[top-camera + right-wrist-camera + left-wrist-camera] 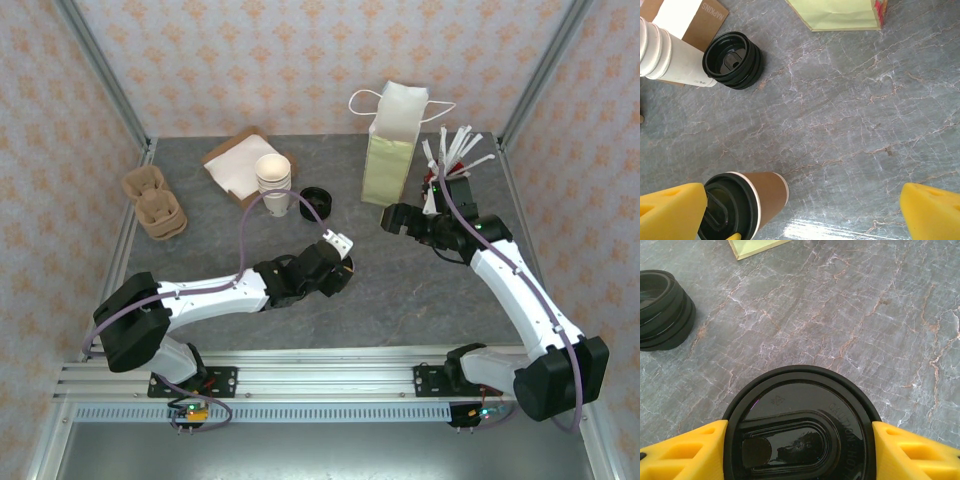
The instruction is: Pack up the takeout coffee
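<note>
Seen from above, the left pincer (337,262) sits over the middle of the grey marbled surface (400,290) and covers what it holds. Its own wrist view fills that in: the small tan paper takeout coffee cup (800,405) shows its round black plastic lid, with a yellow finger (685,452) pressed against each side, so the left pincer is clamped on the cup. The right wrist view adds the cup's tan wall (767,192); I cannot tell whether its base touches the surface. The right pincer (802,212) is spread wide and holds nothing, near the foot of the pale yellow-green paper bag (388,165). A stack of loose black lids (732,60) lies just beside a stack of lidless cream cups (670,55), well apart from the gripped cup.
</note>
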`<action>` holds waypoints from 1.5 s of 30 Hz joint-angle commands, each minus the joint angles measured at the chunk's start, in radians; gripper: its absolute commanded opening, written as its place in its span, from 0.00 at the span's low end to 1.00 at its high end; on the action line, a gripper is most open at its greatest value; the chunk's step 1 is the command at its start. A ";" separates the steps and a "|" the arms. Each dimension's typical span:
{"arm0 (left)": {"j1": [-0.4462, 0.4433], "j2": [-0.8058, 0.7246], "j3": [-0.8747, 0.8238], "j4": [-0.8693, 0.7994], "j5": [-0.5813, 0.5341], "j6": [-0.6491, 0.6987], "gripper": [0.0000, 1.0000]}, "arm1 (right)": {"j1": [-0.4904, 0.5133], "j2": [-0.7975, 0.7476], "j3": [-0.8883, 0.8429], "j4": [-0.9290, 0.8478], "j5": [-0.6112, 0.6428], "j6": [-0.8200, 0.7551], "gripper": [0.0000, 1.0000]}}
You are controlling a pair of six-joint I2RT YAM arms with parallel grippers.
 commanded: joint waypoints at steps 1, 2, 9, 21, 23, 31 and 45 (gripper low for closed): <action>0.006 -0.004 -0.012 0.038 0.020 -0.017 0.54 | -0.004 0.007 0.001 0.010 -0.010 -0.007 0.99; 0.006 -0.002 -0.013 0.041 0.027 -0.021 0.54 | -0.004 0.007 0.002 0.010 -0.010 -0.006 0.99; 0.005 0.024 -0.014 0.044 0.014 -0.026 0.54 | -0.005 0.011 0.000 0.013 -0.015 -0.004 1.00; 0.003 0.015 -0.001 -0.010 -0.071 0.011 0.54 | -0.005 0.012 -0.019 0.027 -0.023 0.004 1.00; 0.004 0.015 -0.003 -0.008 -0.059 0.010 0.54 | -0.004 0.011 -0.020 0.025 -0.021 0.004 1.00; 0.004 0.030 -0.023 -0.023 -0.083 -0.016 0.54 | -0.005 0.007 -0.019 0.017 -0.020 0.006 1.00; 0.005 0.065 -0.025 -0.155 -0.088 -0.075 0.54 | -0.004 -0.003 -0.028 0.015 -0.024 0.012 1.00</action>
